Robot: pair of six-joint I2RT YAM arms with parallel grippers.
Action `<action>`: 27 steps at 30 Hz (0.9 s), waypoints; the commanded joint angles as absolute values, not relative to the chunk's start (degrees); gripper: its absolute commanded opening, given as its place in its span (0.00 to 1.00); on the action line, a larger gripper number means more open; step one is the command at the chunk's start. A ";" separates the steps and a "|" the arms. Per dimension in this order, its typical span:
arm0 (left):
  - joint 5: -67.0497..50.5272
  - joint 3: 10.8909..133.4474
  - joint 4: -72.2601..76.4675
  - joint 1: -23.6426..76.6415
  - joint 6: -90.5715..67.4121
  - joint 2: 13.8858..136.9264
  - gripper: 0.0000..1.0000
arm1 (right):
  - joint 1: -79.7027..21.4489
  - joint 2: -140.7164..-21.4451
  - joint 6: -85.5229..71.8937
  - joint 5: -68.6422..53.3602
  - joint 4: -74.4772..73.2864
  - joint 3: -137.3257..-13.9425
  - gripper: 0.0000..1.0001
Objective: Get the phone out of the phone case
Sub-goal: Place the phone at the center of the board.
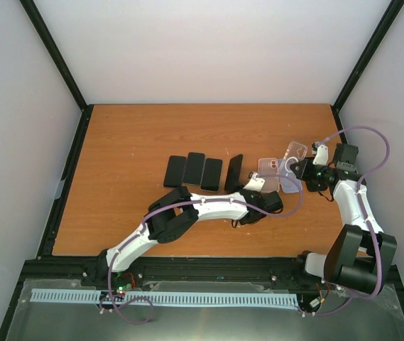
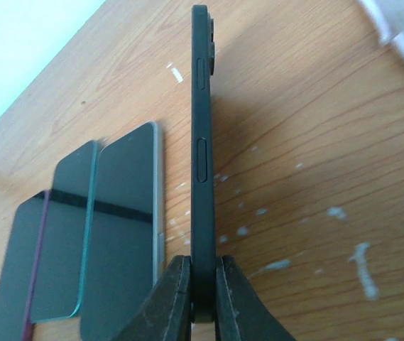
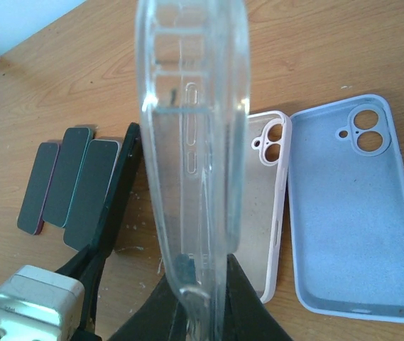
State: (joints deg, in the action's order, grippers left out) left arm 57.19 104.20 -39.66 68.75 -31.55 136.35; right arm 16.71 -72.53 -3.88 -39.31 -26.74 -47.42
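Mid-table, just right of 3 flat phones [image 2: 95, 234], left gripper [image 2: 202, 288] is clamped on black phone [image 2: 202, 163]. The phone stands on edge, its lower end hidden between the fingers [image 2: 170, 302]. Right gripper [image 3: 198, 302] pinches clear case [image 3: 194, 142], which is empty, held apart from the phone, and cut off at the top of the frame. Pink-rimmed case [image 3: 265, 206] and pale blue case [image 3: 354, 213] lie flat beside it, the blue one's right edge clipped.
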 commanded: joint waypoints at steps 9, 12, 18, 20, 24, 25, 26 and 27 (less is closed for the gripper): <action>56.80 102.28 -55.57 67.16 -42.28 141.39 0.00 | 17.85 -70.93 -3.47 -41.53 -25.59 -46.60 0.03; 56.90 101.16 -54.75 66.19 -41.93 141.34 0.00 | 18.06 -70.37 -3.43 -41.50 -25.48 -46.33 0.03; 55.23 100.32 -50.28 65.39 -37.55 140.07 0.10 | 18.06 -69.84 -3.25 -44.18 -26.11 -46.53 0.03; 53.12 98.44 -45.23 65.53 -34.04 137.98 0.16 | 17.95 -70.27 -3.14 -45.19 -26.74 -47.08 0.03; 46.36 92.87 -34.34 65.58 -28.08 132.67 0.24 | 17.77 -72.19 -2.39 -45.87 -28.49 -48.76 0.03; 45.13 91.92 -31.84 65.59 -27.28 131.56 0.25 | 17.80 -72.66 -2.13 -45.92 -29.02 -49.11 0.03; 44.41 91.34 -30.95 65.55 -27.01 130.75 0.26 | 17.78 -73.14 -1.88 -45.96 -29.53 -49.47 0.03; 44.04 91.36 -30.79 65.56 -27.11 130.24 0.28 | 17.76 -73.57 -1.65 -46.12 -29.99 -49.87 0.03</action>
State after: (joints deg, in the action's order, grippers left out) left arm 55.27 93.03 -39.40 66.04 -30.89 133.29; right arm 17.63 -72.03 -3.40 -44.42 -28.27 -47.35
